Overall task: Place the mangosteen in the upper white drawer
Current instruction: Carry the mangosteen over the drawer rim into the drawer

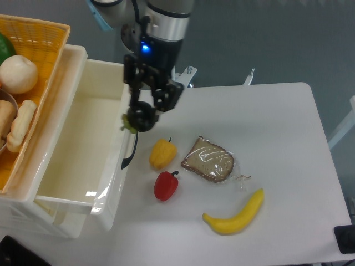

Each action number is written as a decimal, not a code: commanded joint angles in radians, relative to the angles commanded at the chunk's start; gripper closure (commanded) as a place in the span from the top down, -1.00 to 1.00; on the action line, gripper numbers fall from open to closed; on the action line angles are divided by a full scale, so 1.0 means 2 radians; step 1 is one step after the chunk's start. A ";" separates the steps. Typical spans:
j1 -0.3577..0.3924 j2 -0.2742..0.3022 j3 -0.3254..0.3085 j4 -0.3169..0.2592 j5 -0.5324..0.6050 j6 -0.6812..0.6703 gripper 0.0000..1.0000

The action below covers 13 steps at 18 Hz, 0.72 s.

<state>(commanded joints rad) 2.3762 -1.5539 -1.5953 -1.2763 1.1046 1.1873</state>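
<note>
Left of centre, the gripper (142, 115) held the mangosteen (139, 117); it should clear the upper white drawer (83, 166) front wall before releasing.

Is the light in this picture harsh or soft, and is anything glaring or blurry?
In the camera view the light is soft and comes from overhead: the banana and red pepper cast only faint shadows. A bright glare patch sits on the upper white drawer floor. The hand with its mangosteen looks dark and slightly soft.

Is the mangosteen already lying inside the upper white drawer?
No, the mangosteen is held in the gripper at the front edge of the upper white drawer, whose interior looks bare.
</note>
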 joint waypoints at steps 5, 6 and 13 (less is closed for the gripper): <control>-0.025 -0.004 -0.016 0.001 -0.005 0.005 -0.76; -0.030 -0.005 -0.021 0.001 -0.005 0.005 -0.76; -0.051 -0.020 -0.023 0.001 -0.005 0.005 -0.74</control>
<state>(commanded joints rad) 2.2749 -1.5938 -1.6414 -1.2747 1.0937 1.1965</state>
